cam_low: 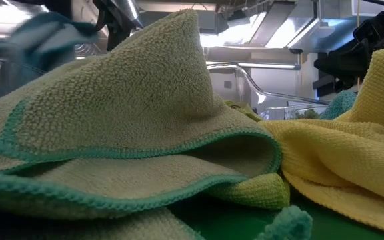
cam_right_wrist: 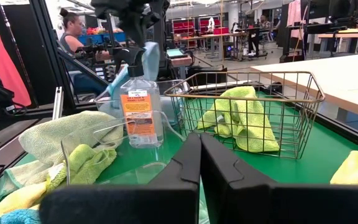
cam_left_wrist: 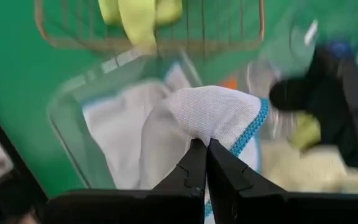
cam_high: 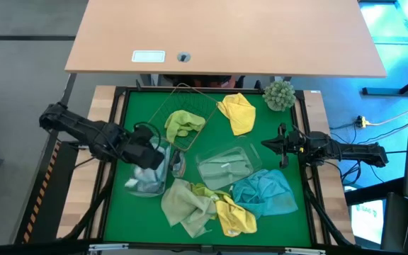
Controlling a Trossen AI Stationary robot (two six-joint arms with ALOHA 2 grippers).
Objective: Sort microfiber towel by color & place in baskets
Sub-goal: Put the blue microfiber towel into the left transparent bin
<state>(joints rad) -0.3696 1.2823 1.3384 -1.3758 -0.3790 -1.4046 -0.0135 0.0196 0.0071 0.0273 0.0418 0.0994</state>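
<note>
My left gripper (cam_left_wrist: 205, 144) is shut on a light grey-blue towel (cam_left_wrist: 210, 112) with a teal hem, above a clear plastic basket (cam_high: 134, 185) at the mat's left. A wire basket (cam_high: 190, 105) at the far side holds a lime green towel (cam_high: 183, 124). A second clear basket (cam_high: 250, 157) in the middle is empty. A yellow towel (cam_high: 238, 113) lies beside the wire basket. Olive, lime and yellow towels (cam_high: 200, 205) are piled near the front edge, next to a teal towel (cam_high: 266, 193). My right gripper (cam_high: 266, 144) waits shut at the right. My left gripper pinches a bunched fold of the grey-blue towel (cam_left_wrist: 213, 127) between its two fingers, coming from above and slanting down. The towel hangs slack below the fingers, and its lower part (cam_left_wrist: 120, 127) spreads into the clear basket.
A clear bottle with an orange label (cam_right_wrist: 140, 112) stands between the left clear basket and the wire basket. A fuzzy plant ball (cam_high: 280, 94) sits at the far right corner. A wooden desk (cam_high: 225, 35) lies beyond the mat. A person (cam_right_wrist: 73, 28) sits in the room behind.
</note>
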